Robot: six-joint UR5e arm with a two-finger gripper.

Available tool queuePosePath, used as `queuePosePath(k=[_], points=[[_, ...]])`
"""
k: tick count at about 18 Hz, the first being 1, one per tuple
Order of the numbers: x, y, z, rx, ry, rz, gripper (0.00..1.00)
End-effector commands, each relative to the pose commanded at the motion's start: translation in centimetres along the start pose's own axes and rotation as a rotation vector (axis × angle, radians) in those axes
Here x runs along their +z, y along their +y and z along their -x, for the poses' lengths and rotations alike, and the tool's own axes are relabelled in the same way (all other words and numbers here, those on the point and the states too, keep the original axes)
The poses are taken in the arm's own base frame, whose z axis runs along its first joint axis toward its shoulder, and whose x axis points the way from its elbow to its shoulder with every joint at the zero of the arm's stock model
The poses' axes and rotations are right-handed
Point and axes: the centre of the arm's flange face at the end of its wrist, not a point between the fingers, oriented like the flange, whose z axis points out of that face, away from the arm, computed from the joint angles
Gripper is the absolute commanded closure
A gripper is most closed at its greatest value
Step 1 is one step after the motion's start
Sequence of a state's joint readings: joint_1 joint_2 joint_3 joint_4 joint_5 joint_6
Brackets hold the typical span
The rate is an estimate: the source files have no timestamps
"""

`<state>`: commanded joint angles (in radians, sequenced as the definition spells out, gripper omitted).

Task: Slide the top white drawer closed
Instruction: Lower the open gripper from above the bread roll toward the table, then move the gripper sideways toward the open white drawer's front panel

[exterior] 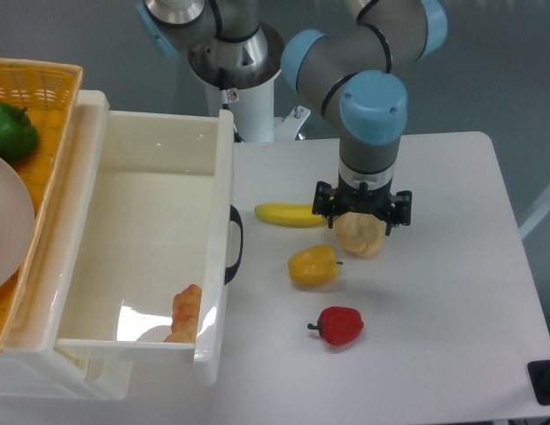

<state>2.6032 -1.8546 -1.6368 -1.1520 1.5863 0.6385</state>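
Observation:
The top white drawer (pixel 142 212) stands pulled far out to the right, its front panel (pixel 223 239) bearing a black curved handle (pixel 235 244). A fried snack (pixel 186 312) lies in its near right corner. My gripper (pixel 360 212) hangs from the arm, well to the right of the handle, high above a pale bread roll (pixel 359 234). Its fingers are open. It holds nothing that I can see.
On the white table (pixel 434 292) lie a banana (pixel 294 213), a yellow pepper (pixel 313 266) and a red pepper (pixel 340 325). An orange wicker basket (pixel 44 97) with a green pepper (pixel 11 129) and a white plate (pixel 9 226) sits on the cabinet at left.

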Motion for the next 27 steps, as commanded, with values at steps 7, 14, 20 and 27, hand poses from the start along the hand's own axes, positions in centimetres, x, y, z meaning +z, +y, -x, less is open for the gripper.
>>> queuePosePath(k=[7, 14, 20, 27], points=[[1.5, -1.7, -1.6, -0.094, 0.15, -0.07, 0.0], [3.1, -3.0, -4.0, -0.06, 0.169, -0.043, 0.0], [3.4, -3.6, -5.5, -0.052, 0.174, -0.037, 0.0], [4.3, -4.4, -7.4, -0.037, 0.184, -0.019, 0.0]])
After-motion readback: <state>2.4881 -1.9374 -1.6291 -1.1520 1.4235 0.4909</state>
